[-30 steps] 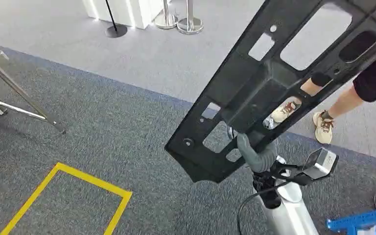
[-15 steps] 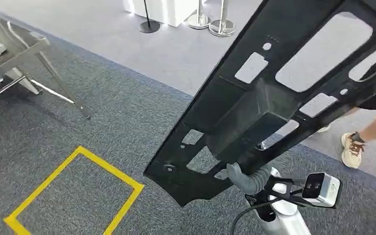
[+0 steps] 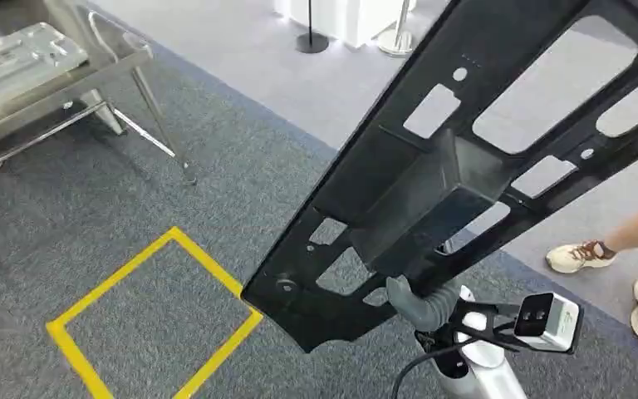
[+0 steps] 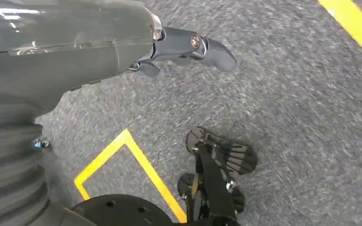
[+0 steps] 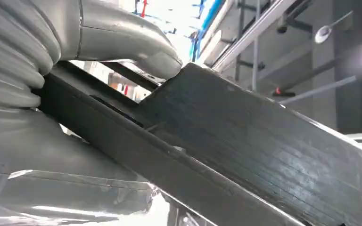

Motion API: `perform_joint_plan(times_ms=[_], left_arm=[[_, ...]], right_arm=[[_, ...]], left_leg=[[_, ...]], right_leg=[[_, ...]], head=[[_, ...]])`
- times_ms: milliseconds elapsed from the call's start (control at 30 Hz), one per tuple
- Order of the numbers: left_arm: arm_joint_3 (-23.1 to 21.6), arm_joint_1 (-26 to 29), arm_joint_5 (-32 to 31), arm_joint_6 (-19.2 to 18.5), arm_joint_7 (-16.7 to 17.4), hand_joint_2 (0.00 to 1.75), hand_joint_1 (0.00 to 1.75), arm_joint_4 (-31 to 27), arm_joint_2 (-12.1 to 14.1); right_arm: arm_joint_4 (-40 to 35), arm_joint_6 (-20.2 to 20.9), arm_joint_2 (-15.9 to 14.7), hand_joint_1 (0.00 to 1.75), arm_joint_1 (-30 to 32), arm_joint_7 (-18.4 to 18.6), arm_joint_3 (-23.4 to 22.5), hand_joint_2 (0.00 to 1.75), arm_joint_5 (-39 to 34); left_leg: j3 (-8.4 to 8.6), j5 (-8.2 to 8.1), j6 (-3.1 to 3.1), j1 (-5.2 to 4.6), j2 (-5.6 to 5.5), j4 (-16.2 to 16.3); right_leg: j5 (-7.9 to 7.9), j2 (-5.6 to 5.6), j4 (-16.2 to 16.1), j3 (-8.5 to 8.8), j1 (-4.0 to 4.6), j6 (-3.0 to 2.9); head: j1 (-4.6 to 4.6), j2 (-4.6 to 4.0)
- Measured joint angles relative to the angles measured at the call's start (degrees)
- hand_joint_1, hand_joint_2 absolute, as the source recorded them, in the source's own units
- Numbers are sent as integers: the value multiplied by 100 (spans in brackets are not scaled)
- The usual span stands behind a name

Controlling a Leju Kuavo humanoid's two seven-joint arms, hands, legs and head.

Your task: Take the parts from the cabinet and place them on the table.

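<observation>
Head view: right hand point(image 3: 422, 303) grips the black panel part point(image 3: 465, 166) near its lower end. The part is long w/ many cut-outs and is held up, slanting over the grey carpet, well off the floor. The metal bench point(image 3: 46, 79) sits at the far left w/ a silvery part point(image 3: 17, 54) already lying on it; it is well apart from the carried part. Yellow floor marking point(image 3: 158, 316) lies btwn robot and bench. A person's legs and shoes point(image 3: 623, 266) are at the right edge.

Left wrist view: left hand point(image 4: 188, 47) hangs over the carpet, holding nothing; fingers look loosely apart, not closed on anything. Yellow tape point(image 4: 136, 165) on the floor below.

Right wrist view: right hand's thumb point(image 5: 132, 44) presses on the dark ribbed face of the part, clamped against the palm.

Progress, my read: pick-up from the cabinet is done for this part and it is in transit. Left to do: reach the bench, set the part down, let go. Can't tell if more parts wait in the cabinet.
</observation>
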Motion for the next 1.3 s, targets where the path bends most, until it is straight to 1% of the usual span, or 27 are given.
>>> perform_joint_plan(times_ms=[67, 100, 133, 167, 233, 267, 300, 333, 400, 433, 467, 567, 600, 667, 700, 767, 800, 833, 900, 933, 967, 1100, 1133, 1167, 1200, 1267, 1300], left_arm=[[6, 36, 11, -9, 20, 175, 0, 0, 0], [9, 40, 11, -13, 24, 175, 0, -2, 22], [9, 42, 9, -15, 33, 175, 0, -2, 15], [9, 27, 2, -31, 33, 175, 0, 0, 15], [9, -4, -24, -35, 44, 175, 0, 0, 17], [9, -3, -37, -37, 48, 175, 0, 0, 17], [9, 9, -39, -37, 57, 175, 0, 0, 17], [9, 21, -42, -35, 66, 175, 0, -2, 20], [9, 25, -44, -35, 68, 175, 0, -2, 22], [9, 16, -48, -35, 68, 175, 0, -2, 22], [9, -4, -48, -35, 72, 175, 0, -2, 22], [9, 10, -50, -37, 83, 175, 0, -2, 24], [9, 9, -50, -39, 83, 175, 0, -2, 24], [9, 12, -50, -46, 92, 175, 0, 0, 22], [9, -10, -50, -48, 90, 175, 0, 0, 22], [9, -21, -50, -66, 90, 175, 0, 0, 22], [9, -20, -50, -70, 92, 175, 0, 0, 22], [9, -10, -50, -81, 92, 175, 0, 0, 22], [9, -9, -50, -90, 92, 175, 0, 0, 22], [9, -10, -50, -94, 92, 175, 0, 0, 20], [9, -20, -50, -101, 92, 175, 0, 0, 15], [9, 31, -50, -101, 96, 175, 0, -2, 22], [9, 39, -48, -101, 96, 175, 0, -2, 37], [9, 32, -48, -105, 96, 175, 0, 0, 33], [9, 10, -48, -111, 94, 175, 0, -2, 33], [9, -9, -48, -111, 87, 175, 0, -2, 33], [9, -3, -48, -111, 87, 175, 0, -2, 33]], right_arm=[[4, 9, 2, 175, -14, 0, 2, 175, -7], [4, 9, 9, 175, -32, 0, 2, 175, -7], [4, 4, 13, 175, -46, 15, 2, 175, -7], [2, 2, 15, 175, -49, 15, 2, 175, -9], [7, 2, 15, 175, -45, 33, 0, 175, -9], [9, 2, 15, 175, -44, 44, 0, 175, -9], [11, 2, 15, 175, -38, 46, 0, 175, -9], [11, 2, 13, 175, -39, 46, 0, 175, -9], [9, 2, 15, 175, -45, 46, 0, 175, -11], [9, 2, 15, 175, -53, 46, 0, 175, -11], [9, 2, 15, 175, -62, 48, 0, 175, -11], [11, 2, 28, 175, -101, 92, 0, 175, -11], [9, 2, 31, 175, -125, 96, 0, 175, -13], [13, 2, 28, 175, -158, 118, 2, 175, -15], [20, 2, 26, 175, -149, 114, 0, 175, -15], [59, 2, 24, 175, -143, 122, 2, 175, -13], [83, 2, 22, 175, -144, 122, 2, 175, -13], [101, 2, 22, 175, -147, 122, 2, 175, -13], [125, 2, 22, 175, -160, 122, 2, 175, -20], [129, 2, 22, 175, -168, 122, 2, 175, -20], [142, 2, 22, 175, -179, 116, 2, 175, -22], [153, 0, 24, 175, -207, 114, 4, 175, -31], [153, -4, 26, 175, -233, 109, 7, 175, -33], [153, -18, 28, 175, -241, 107, 9, 175, -33], [153, -26, 26, 175, -242, 98, 7, 175, -37], [166, -37, 26, 175, -242, 94, 9, 175, -39], [181, -50, 26, 175, -237, 94, 11, 175, -39]], left_leg=[[-11, 22, -83, 36, -104, -51], [0, -5, -106, 27, -47, -11], [-62, -99, -135, -8, 290, 119], [-204, -278, -159, 1, 451, 410], [-711, -721, -196, 29, 583, 1407], [-874, -796, -207, 40, 595, 1712], [-920, -733, -210, 49, 607, 1768], [-818, -554, -205, 50, 619, 1544], [-243, -1, -156, 41, 746, 453], [-19, 61, -111, 0, 1056, -3], [0, 21, -55, -65, 1124, -36], [-59, 13, 14, -79, 924, -32], [8, 45, 60, -35, 851, -102], [42, 82, 114, 2, 741, -142], [40, 86, 129, 3, 683, -142], [38, 80, 140, -7, 518, -132], [44, 77, 141, -8, 441, -129], [55, 73, 135, -7, 356, -121], [76, 54, 107, -1, 194, -96], [70, 39, 87, 4, 122, -72], [30, 22, 55, -28, 70, -25], [-19, 43, -80, 11, -128, -67], [-11, 0, -99, 12, 76, 0], [-114, -156, -141, -13, 375, 215], [-323, -394, -178, 5, 516, 633], [-801, -781, -225, 45, 588, 1561], [-928, -807, -243, 59, 598, 1795]], right_leg=[[3, -87, -12, 16, 35, -71], [33, -171, -77, 44, -16, -124], [28, -233, -102, 76, -9, -155], [21, -299, -105, 87, -1, -179], [-5, -482, -104, 97, 28, -210], [-16, -546, -103, 98, 35, -212], [-30, -618, -102, 111, 39, -209], [-46, -681, -102, 130, 41, -201], [-92, -813, -102, 205, 43, -175], [-116, -861, -106, 239, 53, -150], [-131, -907, -103, 241, 96, -116], [-145, -1051, -140, 277, 86, -32], [-174, -1088, -142, 308, 103, 19], [-440, -607, 239, 168, 61, 46], [-665, -476, 684, -50, 53, 49], [-984, -401, 1632, -567, 47, 67], [-918, -401, 1746, -671, 45, 68], [-728, -398, 1575, -633, 43, 65], [-157, -334, 649, -258, 31, 38], [91, -124, 119, -33, 17, 20], [25, 92, -20, 5, 6, 26], [66, -132, -69, 14, 27, -91], [85, -221, -109, 43, -2, -133], [76, -275, -122, 60, 0, -174], [66, -354, -122, 63, 10, -188], [49, -509, -121, 62, 21, -204], [41, -577, -120, 64, 22, -198]], head=[[0, 0], [-2, 0], [-2, 0], [0, 0], [-2, 0], [-2, 0], [-2, 0], [-2, 0], [-2, 0], [0, 0], [-2, 0], [-2, 0], [-2, 0], [-2, 0], [-2, 0], [0, 0], [0, 0], [0, 0], [0, 0], [0, 0], [-2, 0], [0, 0], [0, 0], [-9, 0], [-7, 0], [-4, 0], [-7, 0]])
